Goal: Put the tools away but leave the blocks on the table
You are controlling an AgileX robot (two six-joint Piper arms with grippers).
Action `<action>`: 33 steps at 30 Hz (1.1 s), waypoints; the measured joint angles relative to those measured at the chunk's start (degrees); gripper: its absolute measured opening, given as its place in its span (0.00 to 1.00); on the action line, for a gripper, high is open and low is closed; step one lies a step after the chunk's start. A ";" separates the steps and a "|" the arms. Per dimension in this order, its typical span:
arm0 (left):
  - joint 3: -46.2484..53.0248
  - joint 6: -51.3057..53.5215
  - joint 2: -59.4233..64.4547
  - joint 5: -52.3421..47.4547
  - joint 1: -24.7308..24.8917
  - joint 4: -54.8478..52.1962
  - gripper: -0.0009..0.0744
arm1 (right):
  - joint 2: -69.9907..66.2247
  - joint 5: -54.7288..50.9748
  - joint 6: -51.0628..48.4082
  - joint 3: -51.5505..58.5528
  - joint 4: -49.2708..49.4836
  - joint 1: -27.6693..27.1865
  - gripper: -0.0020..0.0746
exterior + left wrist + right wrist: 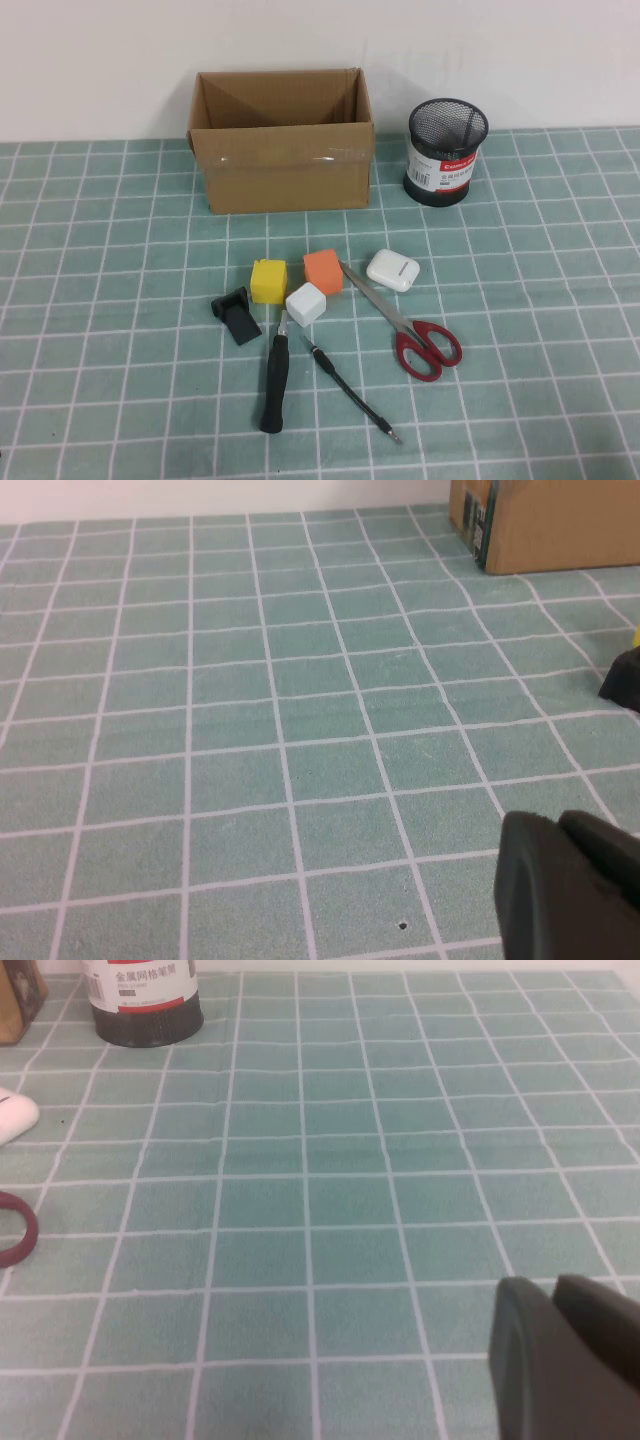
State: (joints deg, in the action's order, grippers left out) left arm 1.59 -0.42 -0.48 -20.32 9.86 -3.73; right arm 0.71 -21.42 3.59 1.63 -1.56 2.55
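Note:
In the high view the black-handled screwdriver [275, 375], the thin black pen-like tool [352, 390] and the red-handled scissors [405, 320] lie on the teal tiled table [100, 300]. Just behind them sit the yellow cube [268, 281], orange cube [323, 271] and white cube [306, 304]. Neither gripper shows in the high view. My left gripper [560, 828] hangs low over bare tiles to the left of the objects, fingers together and empty. My right gripper [555, 1288] hangs over bare tiles to their right, fingers together and empty. One red scissors handle loop [15, 1230] shows in the right wrist view.
An open cardboard box [280, 150] stands at the back, with a black mesh pen holder [447, 150] to its right. A white earbud case [392, 270] lies beside the orange cube and a small black clip [236, 314] left of the white cube. The box corner [540, 525] shows in the left wrist view.

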 joint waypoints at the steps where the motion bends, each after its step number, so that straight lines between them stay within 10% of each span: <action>1: 0.00 0.00 0.00 0.00 0.00 0.00 0.01 | 0.00 0.00 0.00 0.00 0.00 0.00 0.02; 33: 0.00 -5.75 0.00 3.13 0.00 3.73 0.01 | 0.00 0.00 0.00 0.00 0.00 0.00 0.01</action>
State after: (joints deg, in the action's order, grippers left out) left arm 1.59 -6.17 -0.48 -17.18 9.86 0.00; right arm 0.71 -21.42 3.59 1.63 -1.56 2.55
